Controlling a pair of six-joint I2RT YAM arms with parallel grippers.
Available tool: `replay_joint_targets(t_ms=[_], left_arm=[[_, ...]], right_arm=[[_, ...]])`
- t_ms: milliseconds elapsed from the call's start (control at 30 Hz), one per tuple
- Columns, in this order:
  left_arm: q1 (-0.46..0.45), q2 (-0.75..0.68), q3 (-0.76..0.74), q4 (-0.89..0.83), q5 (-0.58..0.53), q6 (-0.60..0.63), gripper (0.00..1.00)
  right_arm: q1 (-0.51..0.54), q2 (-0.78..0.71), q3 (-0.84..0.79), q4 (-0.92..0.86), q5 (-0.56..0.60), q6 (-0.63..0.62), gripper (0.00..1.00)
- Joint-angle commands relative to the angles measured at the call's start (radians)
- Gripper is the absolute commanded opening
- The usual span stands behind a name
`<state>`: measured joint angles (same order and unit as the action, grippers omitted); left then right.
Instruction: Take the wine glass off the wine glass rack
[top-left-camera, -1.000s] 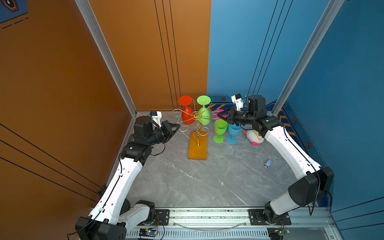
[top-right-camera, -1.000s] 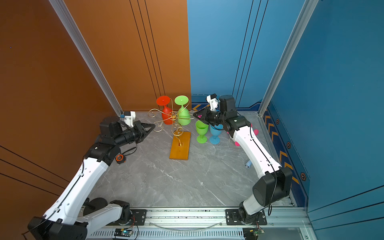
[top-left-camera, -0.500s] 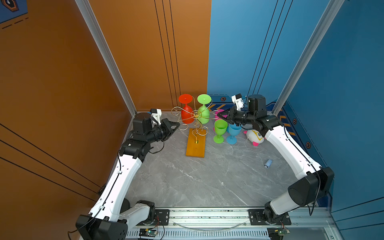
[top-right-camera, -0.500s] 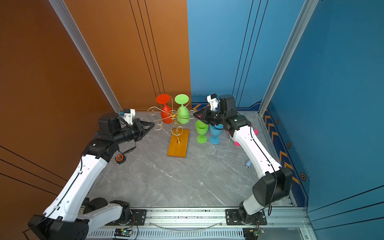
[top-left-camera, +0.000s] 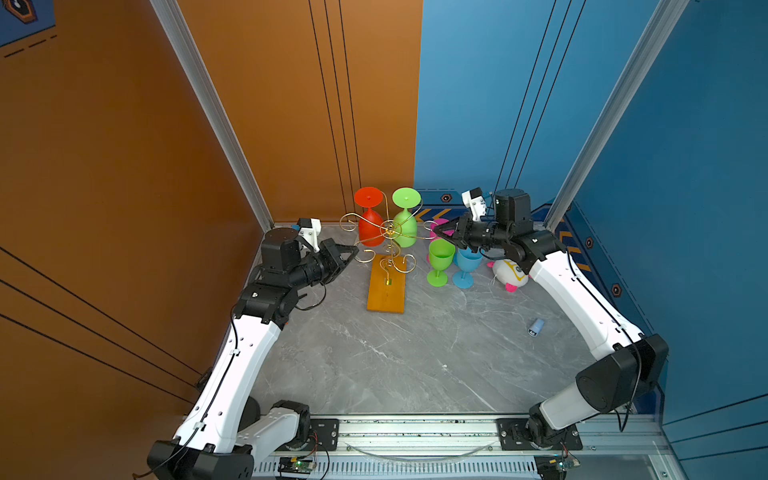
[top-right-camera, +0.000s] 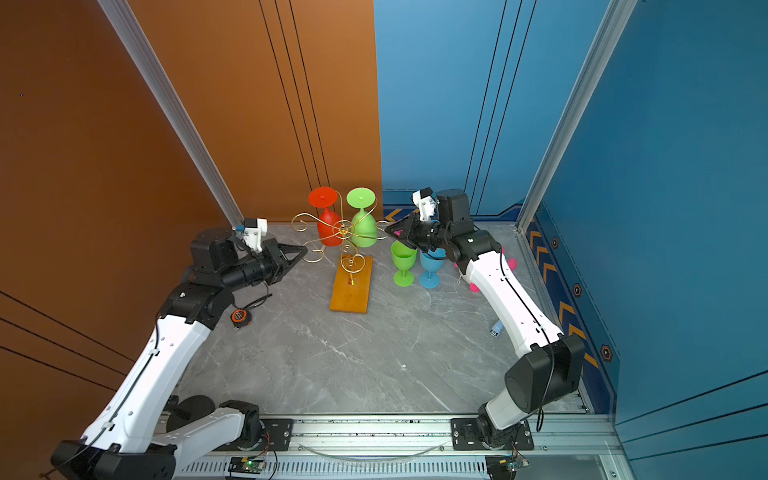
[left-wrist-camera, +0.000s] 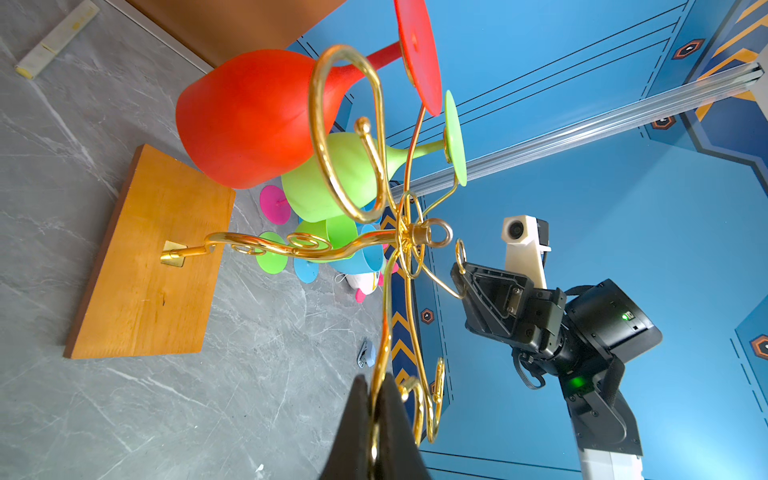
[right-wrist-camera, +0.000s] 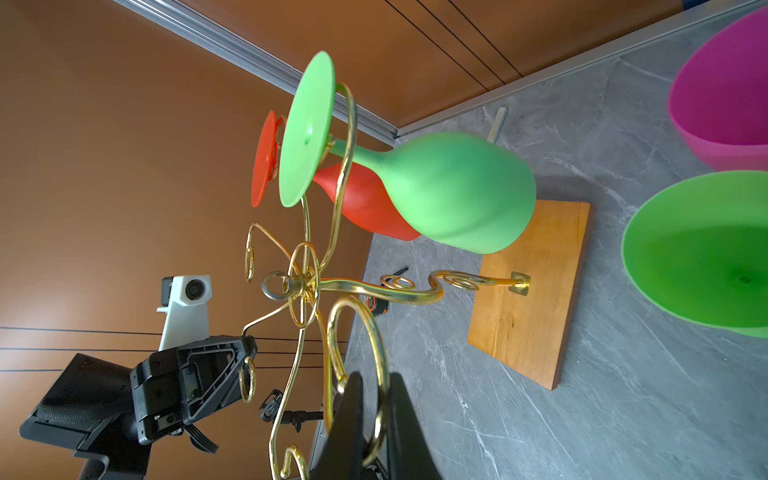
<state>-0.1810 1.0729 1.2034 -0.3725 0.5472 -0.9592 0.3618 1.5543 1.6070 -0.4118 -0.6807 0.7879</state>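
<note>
left tool (left-wrist-camera: 372, 380) was pinched narrow on a scroll arm of the wine glass rack (top-left-camera: 389, 227). right tool (right-wrist-camera: 376, 378) was clamped the same way on a scroll arm on the opposite side. The rack's wooden base (top-left-camera: 385, 291) was held up off the counter (top-left-camera: 415, 353). The red wine glass (top-left-camera: 369, 227) and green wine glass (top-left-camera: 405, 229) hung upside down side by side on the far arms, apart from both tools. A second green glass (top-left-camera: 440, 258) and a blue glass (top-left-camera: 467, 266) stood upright on the counter just right of the rack, below the right tool.
</note>
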Motion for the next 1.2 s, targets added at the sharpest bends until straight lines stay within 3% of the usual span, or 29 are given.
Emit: replay_joint_targets(t_ms=[0, 633, 967, 1167], left_arm=[[0.004, -0.067, 0.001, 0.095, 0.026, 0.011, 0.02], [0.004, -0.136, -0.130, 0.077, -0.010, 0.028, 0.02], [0.011, -0.080, -0.106, 0.079, -0.026, 0.075, 0.05], [0.012, -0.030, -0.086, 0.125, -0.024, 0.077, 0.07]], right_arm=[[0.029, -0.081, -0.005, 0.074, -0.028, -0.058, 0.01], [0.051, -0.121, -0.097, 0.074, 0.026, -0.064, 0.01], [0.020, -0.072, -0.063, 0.074, 0.009, -0.092, 0.12], [0.005, -0.002, -0.018, 0.096, -0.016, -0.099, 0.13]])
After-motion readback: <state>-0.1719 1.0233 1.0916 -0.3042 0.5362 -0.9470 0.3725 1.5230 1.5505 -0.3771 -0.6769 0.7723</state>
